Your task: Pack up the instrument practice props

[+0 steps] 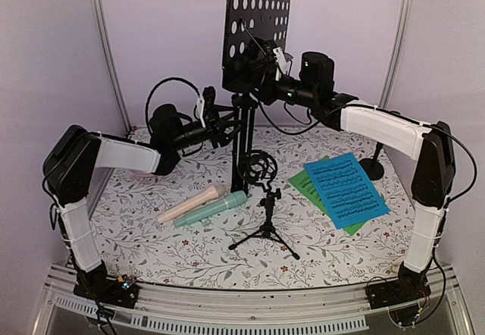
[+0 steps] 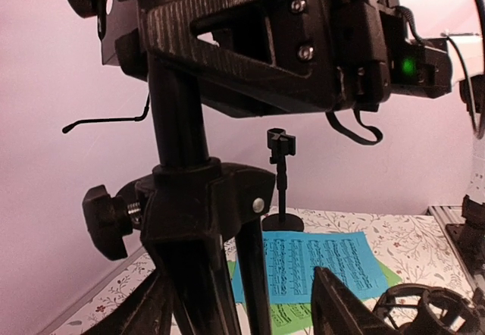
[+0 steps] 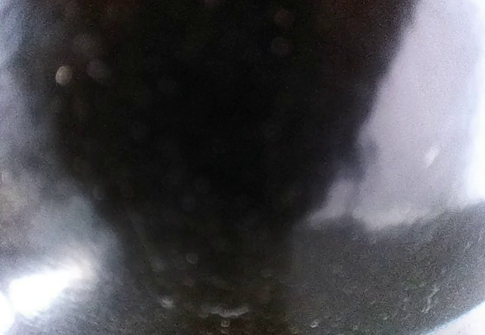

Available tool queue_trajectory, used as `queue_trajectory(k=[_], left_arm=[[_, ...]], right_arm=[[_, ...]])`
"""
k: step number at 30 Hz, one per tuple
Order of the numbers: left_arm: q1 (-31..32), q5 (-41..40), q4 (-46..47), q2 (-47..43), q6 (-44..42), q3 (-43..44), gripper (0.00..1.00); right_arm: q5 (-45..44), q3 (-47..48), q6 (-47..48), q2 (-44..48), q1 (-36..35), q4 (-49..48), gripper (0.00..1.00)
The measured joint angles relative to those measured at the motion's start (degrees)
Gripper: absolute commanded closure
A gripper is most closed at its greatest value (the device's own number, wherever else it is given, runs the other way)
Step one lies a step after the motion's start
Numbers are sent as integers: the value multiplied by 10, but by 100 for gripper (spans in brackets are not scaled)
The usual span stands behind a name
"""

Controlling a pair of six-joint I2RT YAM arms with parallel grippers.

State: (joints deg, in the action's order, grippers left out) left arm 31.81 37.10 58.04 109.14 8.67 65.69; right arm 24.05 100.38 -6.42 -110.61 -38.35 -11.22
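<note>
The black perforated music rack (image 1: pixel 258 13) stands upright at the back on its pole (image 1: pixel 242 134). My right gripper (image 1: pixel 267 56) is shut on the rack's lower edge; its wrist view shows only a dark blur. My left gripper (image 1: pixel 223 121) is open around the pole by the clamp collar (image 2: pixel 204 206), and its right finger (image 2: pixel 341 305) stands clear of the pole. A beige microphone (image 1: pixel 193 201) and a mint one (image 1: pixel 216 208) lie side by side. A small black tripod (image 1: pixel 267 225) stands in front. A blue sheet (image 1: pixel 346 187) lies on a green one (image 1: pixel 303 183).
A black shock-mount ring (image 1: pixel 258 168) sits on top of the small tripod. A thin black stand on a round base (image 1: pixel 373 167) is at the right rear, beyond the sheets. A flowered cloth (image 1: pixel 151 244) covers the table, and lilac walls close in on three sides.
</note>
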Motion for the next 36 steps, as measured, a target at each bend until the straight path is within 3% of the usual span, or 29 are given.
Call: queue_trajectory(k=[9,11,13,14,23,36], left_arm=[[0,0,-2,15,-18,-2,27],[0,0,-2,19,-19,-3,20],[0,-3,-2,20,-19,-9,2],[1,-6,-1,20,-20,-13,1],[9,-95,-2,20,-44,-66,1],[37,-76,4,39,-56,-42,2]], right_arm=[[1,-7,0,4,0,-5,100],[1,-8,0,4,0,-6,100],[1,-8,-1,4,0,-7,100],[1,-8,-1,4,0,-7,100],[1,-12,-1,6,0,-9,100],[0,-13,-2,6,0,-10,100]])
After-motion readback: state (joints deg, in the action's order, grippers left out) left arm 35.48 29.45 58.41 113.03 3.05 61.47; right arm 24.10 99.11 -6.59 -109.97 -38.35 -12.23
